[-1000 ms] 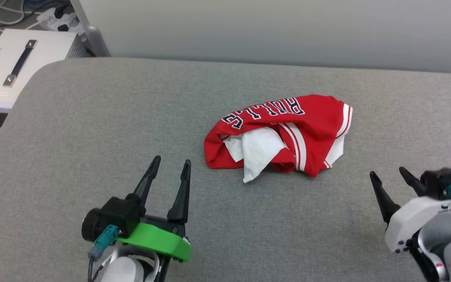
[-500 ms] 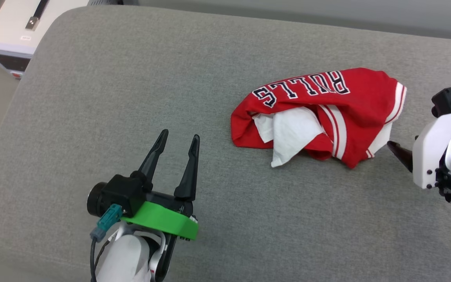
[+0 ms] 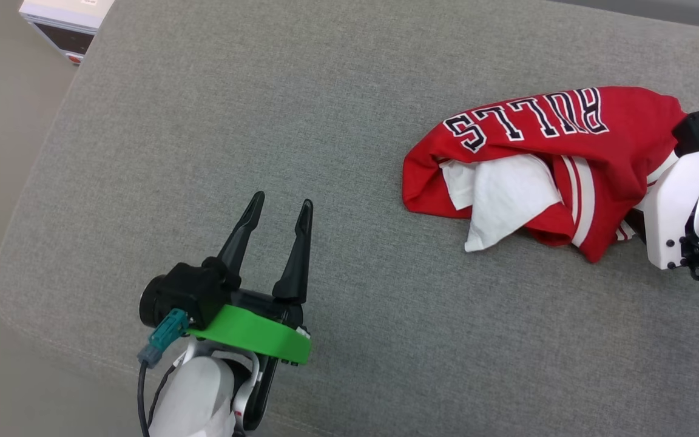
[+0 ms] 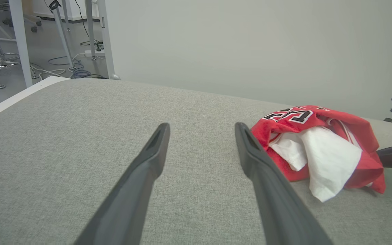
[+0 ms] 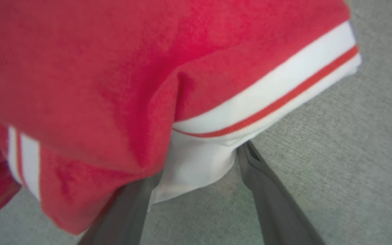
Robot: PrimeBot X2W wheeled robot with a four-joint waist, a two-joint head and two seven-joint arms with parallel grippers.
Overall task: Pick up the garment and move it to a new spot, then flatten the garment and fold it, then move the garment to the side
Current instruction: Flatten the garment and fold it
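The garment (image 3: 622, 152) lies crumpled on the grey padded surface, red with upside-down "BULLS" lettering, a white sleeve and striped trim on its near side. My right gripper (image 3: 631, 221) is at its right edge, open, with its jaws spread. In the right wrist view the fingertips reach under the garment (image 5: 114, 68), with white cloth between them at the right gripper (image 5: 199, 160). My left gripper (image 3: 283, 200) hovers open and empty well to the left of the garment. The left wrist view shows the left gripper (image 4: 201, 126) with the garment (image 4: 359, 132) to its right.
The grey padded surface (image 3: 264, 109) has a rounded front-left corner, with bare floor beyond it on the left. A white box (image 3: 67, 18) stands off the far left corner. A pale wall, stool legs and cables (image 4: 77, 71) lie behind.
The head camera has swung, shifting the whole picture. My right gripper has moved up to the garment's right edge and slid its fingers beneath it. The left gripper has moved a little and come lower.
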